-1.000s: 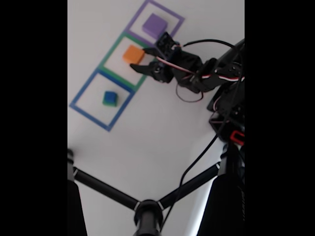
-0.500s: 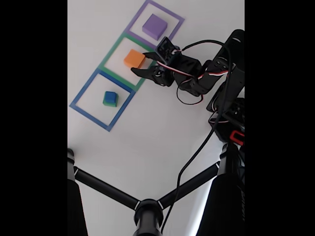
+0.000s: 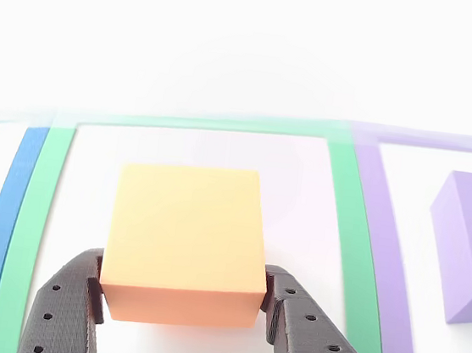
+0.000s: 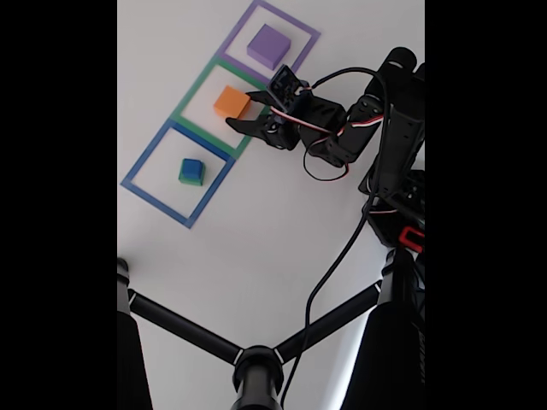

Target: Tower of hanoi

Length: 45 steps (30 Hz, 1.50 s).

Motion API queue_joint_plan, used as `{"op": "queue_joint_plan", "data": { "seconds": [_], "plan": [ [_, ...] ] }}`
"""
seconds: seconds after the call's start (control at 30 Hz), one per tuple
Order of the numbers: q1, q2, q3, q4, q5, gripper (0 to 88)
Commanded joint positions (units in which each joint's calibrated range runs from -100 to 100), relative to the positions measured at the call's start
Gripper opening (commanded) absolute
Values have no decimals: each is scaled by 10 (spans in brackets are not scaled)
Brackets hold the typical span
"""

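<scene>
My gripper (image 3: pixel 178 306) is spread, one finger (image 3: pixel 62 314) on each side of the orange block (image 3: pixel 184 239), just touching its sides. It sits inside the green outline (image 3: pixel 345 231), purple block (image 3: pixel 470 254) at three o'clock.

Orange block (image 3: pixel 184 239), purple block (image 3: pixel 470 254), blue-on-green pair (image 4: pixel 191 171), black claw (image 3: pixel 180 306), white table (image 4: pixel 256 239).

**No legible text**

No letters, numbers, brands or signs can be read in either view. The blocks, the taped square outlines, the table and the arm carry plain, unmarked surfaces as far as the pictures show.
</scene>
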Motion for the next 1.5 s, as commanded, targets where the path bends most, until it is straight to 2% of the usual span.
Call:
{"op": "queue_joint_plan", "data": {
  "seconds": [0.0,0.17,0.8,0.97,1.17,1.37,1.4,1.47],
  "plan": [
    [-4,2,-14,-23,6,126],
    [2,13,-13,-31,6,175],
    [1,5,-14,-42,6,254],
    [7,-51,-3,-7,6,260],
    [8,-208,2,146,6,264],
    [13,-414,-29,415,6,247],
    [13,-447,-40,467,6,227],
    [9,-501,-62,556,6,128]
  ]
}}
